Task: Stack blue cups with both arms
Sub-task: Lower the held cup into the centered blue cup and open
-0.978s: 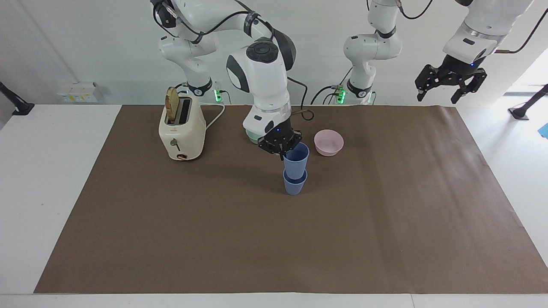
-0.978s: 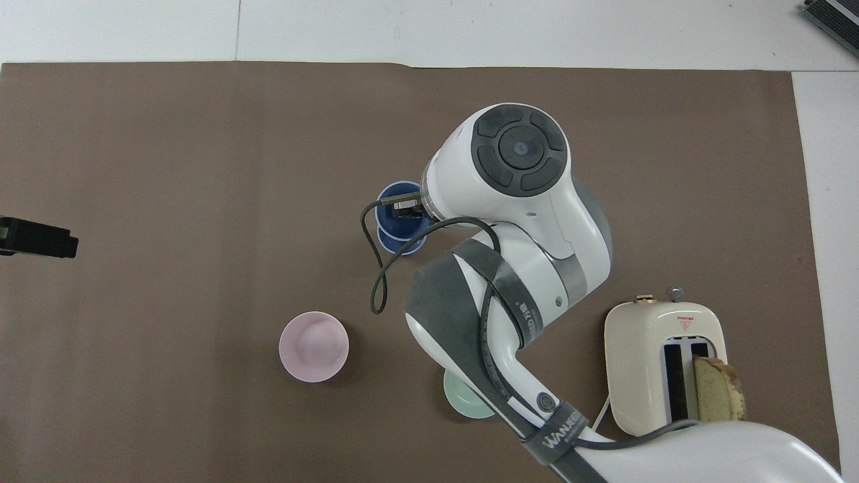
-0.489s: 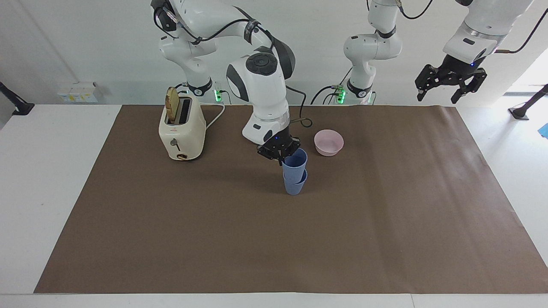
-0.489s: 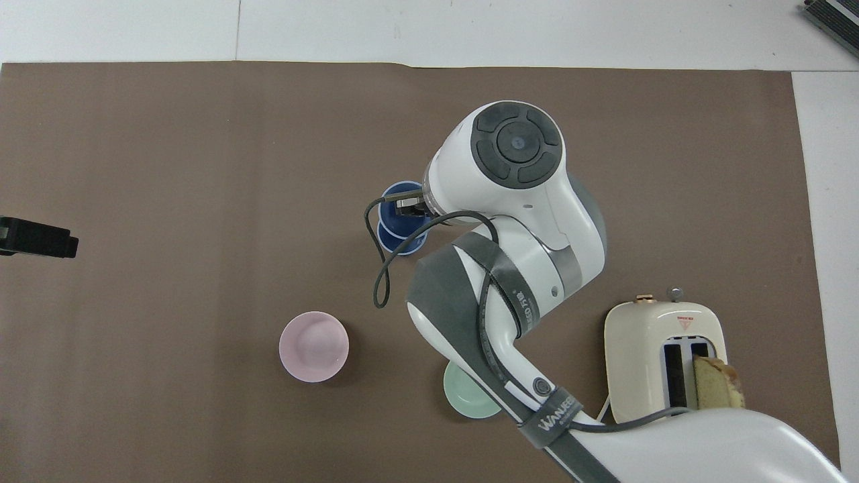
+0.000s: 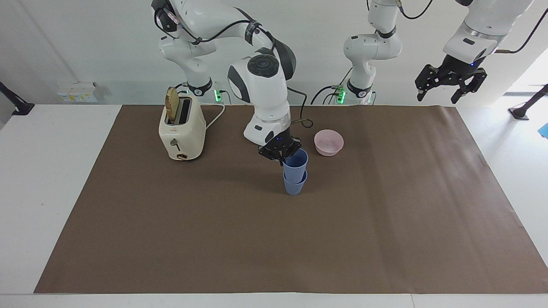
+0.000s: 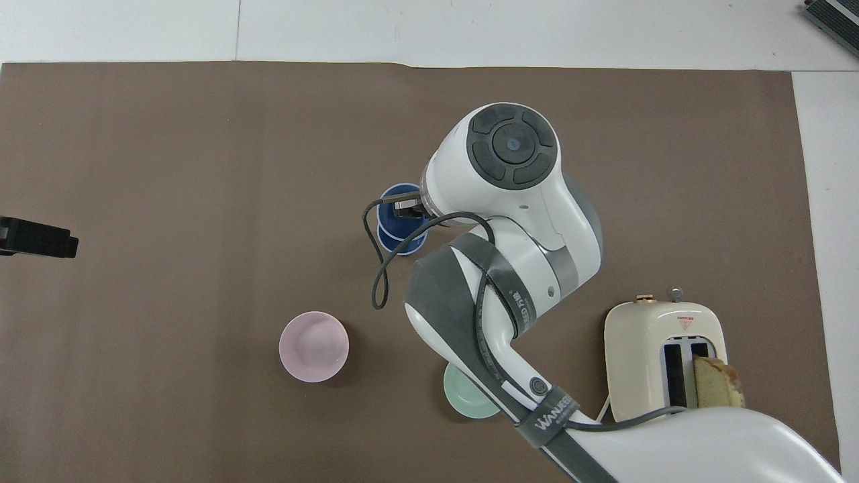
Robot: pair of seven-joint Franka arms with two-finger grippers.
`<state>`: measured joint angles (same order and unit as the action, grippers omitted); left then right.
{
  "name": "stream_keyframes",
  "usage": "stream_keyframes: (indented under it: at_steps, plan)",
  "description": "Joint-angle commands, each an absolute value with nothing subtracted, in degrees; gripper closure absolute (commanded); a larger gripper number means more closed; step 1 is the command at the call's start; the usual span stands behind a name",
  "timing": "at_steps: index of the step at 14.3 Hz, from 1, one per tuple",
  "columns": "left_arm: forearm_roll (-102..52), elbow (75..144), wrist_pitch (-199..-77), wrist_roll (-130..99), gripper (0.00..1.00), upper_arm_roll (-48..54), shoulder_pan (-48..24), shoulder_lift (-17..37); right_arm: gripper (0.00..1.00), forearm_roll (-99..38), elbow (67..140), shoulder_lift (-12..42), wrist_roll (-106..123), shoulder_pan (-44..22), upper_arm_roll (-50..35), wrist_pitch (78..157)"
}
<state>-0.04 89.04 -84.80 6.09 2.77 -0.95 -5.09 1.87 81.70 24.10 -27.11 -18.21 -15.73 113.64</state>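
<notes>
Two blue cups stand nested near the middle of the mat. The lower cup [image 5: 294,186] [image 6: 402,247] rests on the mat, and the upper cup [image 5: 297,164] [image 6: 391,219] sits partly inside it, leaning slightly. My right gripper [image 5: 283,157] is shut on the rim of the upper cup, on the side toward the toaster. In the overhead view the right arm's wrist hides most of that gripper. Raised high over the left arm's end of the table, my left gripper [image 5: 449,87] [image 6: 37,238] hangs open and holds nothing; that arm waits.
A pink bowl [image 5: 329,142] [image 6: 313,347] sits beside the cups, nearer the robots. A green bowl [image 6: 470,400] lies partly under the right arm. A cream toaster [image 5: 182,130] [image 6: 661,335] with a slice of bread stands toward the right arm's end.
The right gripper has lowered the upper cup a little deeper into the lower one, and the right wrist has shifted slightly. The left arm has not moved.
</notes>
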Motion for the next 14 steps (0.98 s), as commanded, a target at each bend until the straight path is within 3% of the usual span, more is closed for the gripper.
stream_keyframes:
  at_steps: [1,14]
  plan:
    - [-0.9,89.1,-83.9,5.7,0.00,2.9,-0.4,-5.7,1.00,1.0,81.0,24.8,-27.8,-17.9,-16.3,113.9]
    - [-0.9,89.1,-84.0,5.7,0.00,2.9,-0.4,-5.7,1.00,1.3,82.3,27.2,-27.8,-18.1,-16.3,116.4]
